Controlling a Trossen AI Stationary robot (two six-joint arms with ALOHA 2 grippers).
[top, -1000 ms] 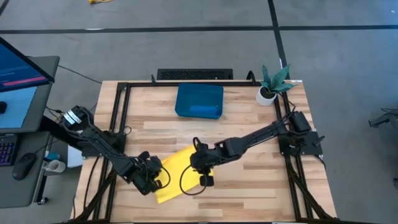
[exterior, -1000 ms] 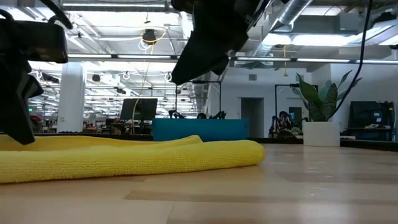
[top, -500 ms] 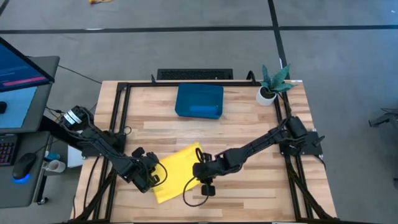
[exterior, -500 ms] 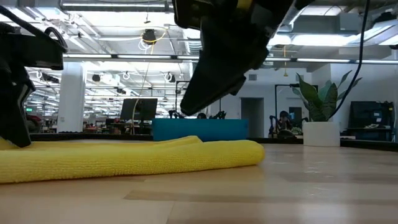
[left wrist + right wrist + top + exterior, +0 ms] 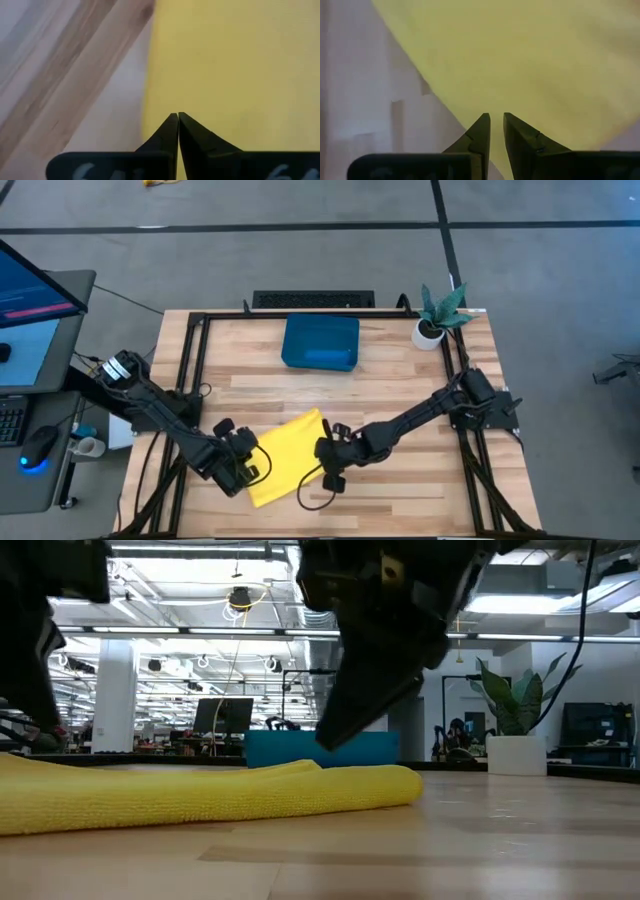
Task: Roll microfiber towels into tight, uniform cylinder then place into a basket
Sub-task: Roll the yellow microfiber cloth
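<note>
A yellow microfiber towel (image 5: 287, 448) lies folded flat in a slanting band on the wooden table near its front edge; it also shows in the low view (image 5: 200, 795). My left gripper (image 5: 252, 470) hangs shut just above the towel's left edge (image 5: 150, 75). My right gripper (image 5: 327, 476) hovers over the towel's right edge (image 5: 435, 95), pointing steeply down, its fingers a narrow gap apart with nothing between them. In the low view its tips (image 5: 325, 743) are clear of the cloth. The dark blue basket (image 5: 320, 330) stands at the far middle, with a blue towel (image 5: 326, 358) lying along its near wall.
A small white pot with a green plant (image 5: 432, 328) stands at the far right corner. Black frame rails (image 5: 195, 370) run along the table's left, right and far edges. Bare wood (image 5: 300, 395) lies between the towel and the basket.
My right gripper has moved toward the near edge and down to the towel's right edge, rolling about its own axis. My left gripper has risen off the towel's left end and tipped. The towel has stayed where it was.
</note>
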